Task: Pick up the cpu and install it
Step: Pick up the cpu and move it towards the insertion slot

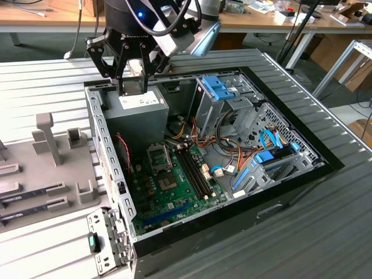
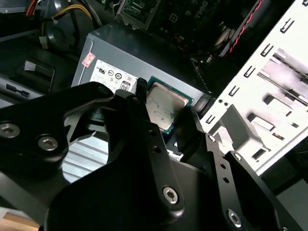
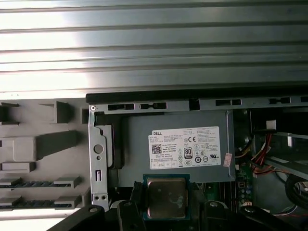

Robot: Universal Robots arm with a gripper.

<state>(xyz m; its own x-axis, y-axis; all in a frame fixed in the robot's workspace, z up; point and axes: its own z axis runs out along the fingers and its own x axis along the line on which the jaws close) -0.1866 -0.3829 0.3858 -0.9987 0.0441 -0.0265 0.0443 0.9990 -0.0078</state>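
Note:
The cpu (image 2: 165,107) (image 3: 166,197), a small square chip with a pale metal top and a green rim, is clamped between my black fingers (image 2: 190,115). My gripper (image 1: 132,78) (image 2: 165,109) (image 3: 166,199) is shut on it and hangs over the grey power supply box (image 1: 136,113) (image 3: 178,144) at the back corner of the open computer case (image 1: 107,174). The chip is held clear above the box's labelled top. On the green motherboard (image 1: 174,189), the square cpu socket (image 1: 158,156) lies nearer the camera than the gripper in the exterior view.
A grey fixture tray (image 1: 52,168) holding memory sticks (image 1: 32,195) lies at the exterior view's left. A drive cage with blue clips (image 1: 224,93) and bundles of cables (image 1: 232,157) fill the case's right side. Long memory slots (image 1: 195,171) run beside the socket.

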